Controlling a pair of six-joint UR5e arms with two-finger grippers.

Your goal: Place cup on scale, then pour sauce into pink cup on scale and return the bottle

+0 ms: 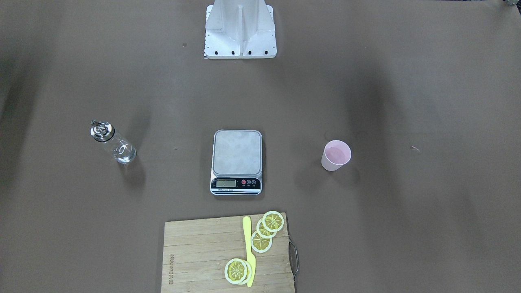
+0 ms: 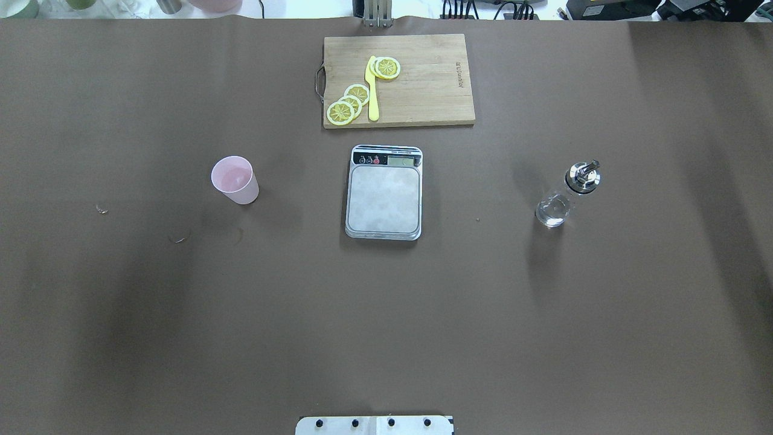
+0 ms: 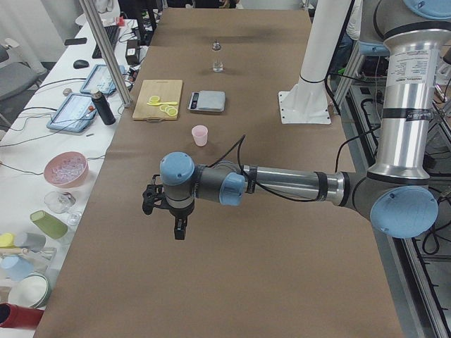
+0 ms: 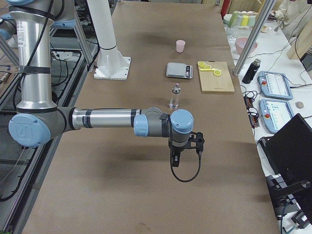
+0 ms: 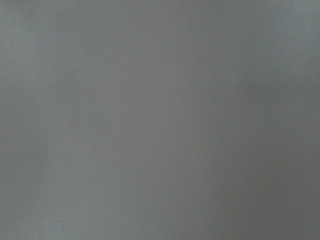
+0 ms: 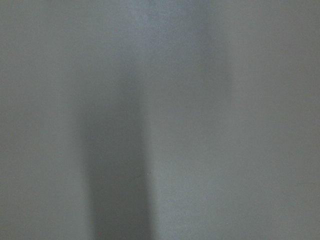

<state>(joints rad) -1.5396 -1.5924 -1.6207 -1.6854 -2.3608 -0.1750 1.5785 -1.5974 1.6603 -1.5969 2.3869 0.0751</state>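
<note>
The pale pink cup (image 2: 234, 179) stands upright on the brown table, left of the scale (image 2: 384, 199); it also shows in the front view (image 1: 336, 155). The scale's silver platform is bare. The clear glass bottle (image 2: 567, 193) with its metal spout cap stands right of the scale, also in the front view (image 1: 112, 141). My left gripper (image 3: 181, 229) shows only in the left side view, hanging over the table well short of the cup (image 3: 200, 135). My right gripper (image 4: 174, 160) shows only in the right side view, short of the bottle (image 4: 174, 96). I cannot tell whether either is open or shut.
A wooden cutting board (image 2: 423, 90) with lemon slices (image 2: 349, 104) and a yellow knife (image 2: 372, 90) lies beyond the scale. The white robot base (image 1: 240, 32) stands at the near edge. Both wrist views show only bare table.
</note>
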